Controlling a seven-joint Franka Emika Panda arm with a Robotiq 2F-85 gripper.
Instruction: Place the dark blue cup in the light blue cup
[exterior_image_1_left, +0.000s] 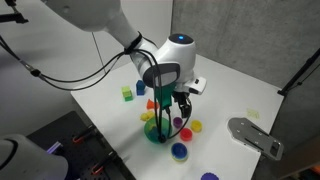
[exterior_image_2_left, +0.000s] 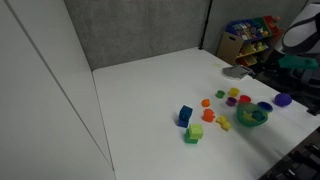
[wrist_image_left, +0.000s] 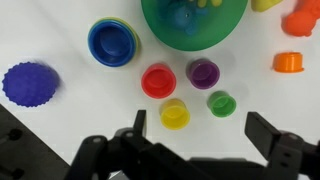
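Where cups (wrist_image_left: 95, 31) nest, dark blue cup (wrist_image_left: 112, 43) sits innermost.

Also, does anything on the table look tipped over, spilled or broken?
The small orange cup lies tipped on its side. In the wrist view the dark blue cup, red cup, purple cup, yellow cup and green cup all stand upright, mouths up. No spill shows on the white table.

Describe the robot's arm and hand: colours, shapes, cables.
The arm is white, with smooth, rounded segments, and thin black cables run beside it. At the wrist sits a rounded black cap with a blue light. The hand is black and boxy, with two dark, angular fingers.
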